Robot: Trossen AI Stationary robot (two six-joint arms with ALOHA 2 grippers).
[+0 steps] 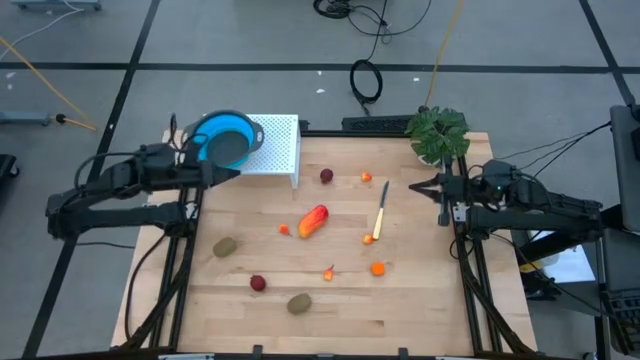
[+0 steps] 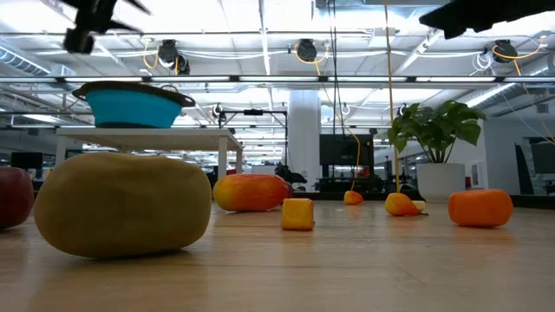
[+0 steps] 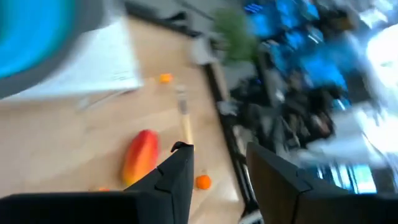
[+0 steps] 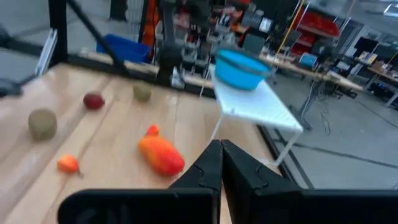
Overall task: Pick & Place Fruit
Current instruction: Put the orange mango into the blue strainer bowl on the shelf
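Fruit spread over the wooden tabletop [image 1: 420, 300]: long red-orange fruit [image 1: 313, 220] in the middle, yellow-handled knife [image 1: 380, 212] just beside it. Blue bowl [image 1: 225, 139] on a white rack [image 1: 280, 146] at the far left corner. Left gripper [image 1: 232, 173] near the bowl, fingers apart, holding nothing. Right gripper [image 1: 415, 187] by the plant [image 1: 438, 133], pressed tight together, empty.

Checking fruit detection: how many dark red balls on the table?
2. One dark red ball lies near the white stand; the other dark red ball lies near the front edge, left of centre. None looks hidden from above.
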